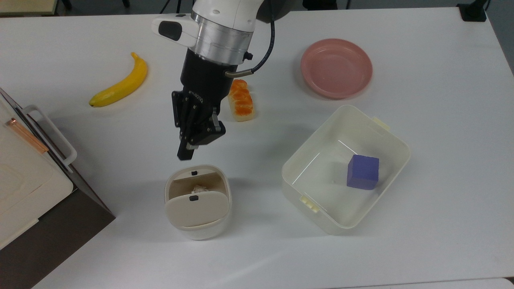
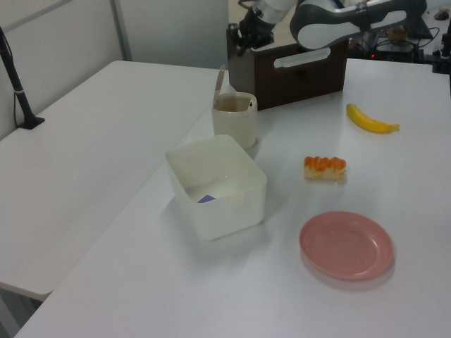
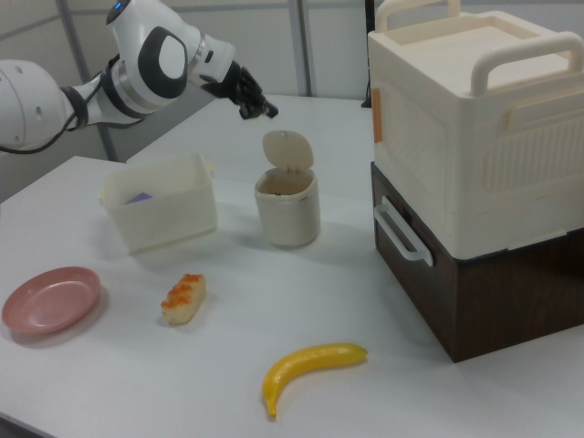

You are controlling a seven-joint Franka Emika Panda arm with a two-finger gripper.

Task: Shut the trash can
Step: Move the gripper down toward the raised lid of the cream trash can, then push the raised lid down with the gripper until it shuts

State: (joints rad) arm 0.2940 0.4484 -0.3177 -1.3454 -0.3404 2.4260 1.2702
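Note:
The trash can (image 1: pixel 199 232) is a small cream-white bin near the table's front in the top view. Its hinged beige lid (image 1: pixel 197 207) stands up, and a crumpled scrap (image 1: pixel 198 188) lies inside. The right view shows the can (image 3: pixel 287 214) with the lid (image 3: pixel 287 150) upright behind the opening. My gripper (image 1: pixel 185 154) hangs shut and empty just beyond the can's far rim in the top view. In the right view the gripper (image 3: pixel 261 109) is above and to the left of the lid. In the left view the gripper (image 2: pixel 242 36) hovers over the can (image 2: pixel 235 121).
A big white and dark-brown appliance (image 1: pixel 28 180) with a handle stands at the top view's left edge. A lidless cream tub (image 1: pixel 341 110) holding a blue cube (image 1: pixel 363 171) sits right of the can. A banana (image 1: pixel 120 82), bread (image 1: pixel 241 100) and pink plate (image 1: pixel 336 68) lie farther back.

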